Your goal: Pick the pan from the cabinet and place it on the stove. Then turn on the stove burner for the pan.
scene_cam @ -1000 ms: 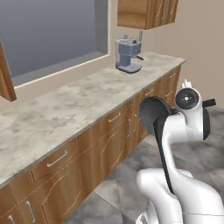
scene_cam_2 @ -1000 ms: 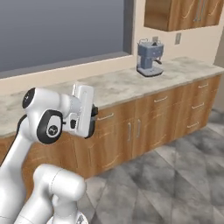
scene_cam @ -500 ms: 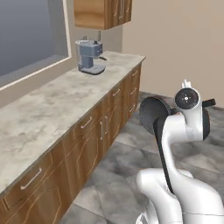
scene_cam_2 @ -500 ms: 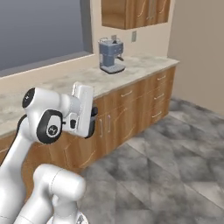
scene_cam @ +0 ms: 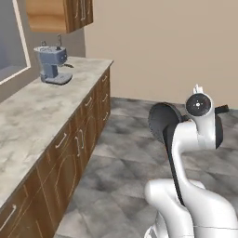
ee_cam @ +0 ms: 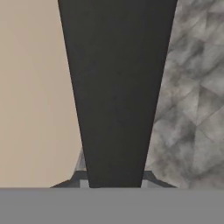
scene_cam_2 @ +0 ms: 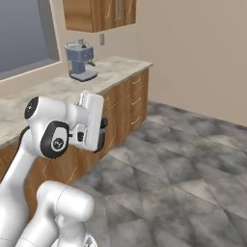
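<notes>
Left base view. Landmark: blue-grey espresso machine (scene_cam: 52, 65), standing on the far end of the mottled grey marble counter (scene_cam: 32, 116). Above it, the warm brown wooden wall cabinet (scene_cam: 59, 15), doors closed. Below the counter edge, brown wooden base cabinets with short silver pulls (scene_cam: 74, 148). Well to the right of the machine, over the grey stone-tiled floor (scene_cam: 121, 153), the small round dark grey-black frying pan (scene_cam: 162, 122) hangs on edge beside the white arm's upper link.

Right base view. Same machine (scene_cam_2: 80, 61) at the counter's (scene_cam_2: 58, 89) far end, under the wall cabinet (scene_cam_2: 99, 14). Nearer the viewer and lower than the machine, the gripper (scene_cam_2: 102, 135) sits at the end of the white arm, in front of the base cabinets (scene_cam_2: 126, 103); how its fingers stand cannot be told here.

Hand view. The pan's straight dark handle (ee_cam: 116, 87) runs up the middle from between the two finger tips (ee_cam: 83, 181), which are drawn in narrow and clamp it on both sides. Beige wall (ee_cam: 35, 96) lies to one side, grey floor (ee_cam: 192, 87) to the other.
</notes>
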{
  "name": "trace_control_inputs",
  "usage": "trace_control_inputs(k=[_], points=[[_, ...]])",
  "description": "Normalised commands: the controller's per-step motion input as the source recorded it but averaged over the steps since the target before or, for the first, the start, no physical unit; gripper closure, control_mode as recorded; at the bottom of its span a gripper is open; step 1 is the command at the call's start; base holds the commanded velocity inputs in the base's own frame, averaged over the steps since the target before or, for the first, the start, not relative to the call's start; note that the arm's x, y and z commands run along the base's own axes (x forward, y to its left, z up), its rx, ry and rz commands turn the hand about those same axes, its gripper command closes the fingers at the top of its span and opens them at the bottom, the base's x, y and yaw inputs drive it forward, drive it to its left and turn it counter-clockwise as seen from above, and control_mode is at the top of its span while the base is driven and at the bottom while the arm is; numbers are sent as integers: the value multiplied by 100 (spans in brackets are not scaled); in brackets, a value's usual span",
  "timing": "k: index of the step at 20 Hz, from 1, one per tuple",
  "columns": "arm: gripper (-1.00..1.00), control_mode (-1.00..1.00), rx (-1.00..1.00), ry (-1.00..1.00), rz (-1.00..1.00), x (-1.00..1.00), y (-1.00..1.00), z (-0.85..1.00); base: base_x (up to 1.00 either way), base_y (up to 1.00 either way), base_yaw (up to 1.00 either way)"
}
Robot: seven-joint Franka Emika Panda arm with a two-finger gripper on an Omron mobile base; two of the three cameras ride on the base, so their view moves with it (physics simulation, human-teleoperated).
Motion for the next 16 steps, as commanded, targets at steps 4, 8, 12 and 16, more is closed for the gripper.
trace_control_inputs(k=[4,8,12,16], points=[[100,100,0,0,0,0,0,0,1,-7,-42],[100,100,0,0,0,0,0,0,0,-5,-43],[100,100,0,0,0,0,0,0,0,-5,-43],[100,100,0,0,0,0,0,0,0,-2,-44]])
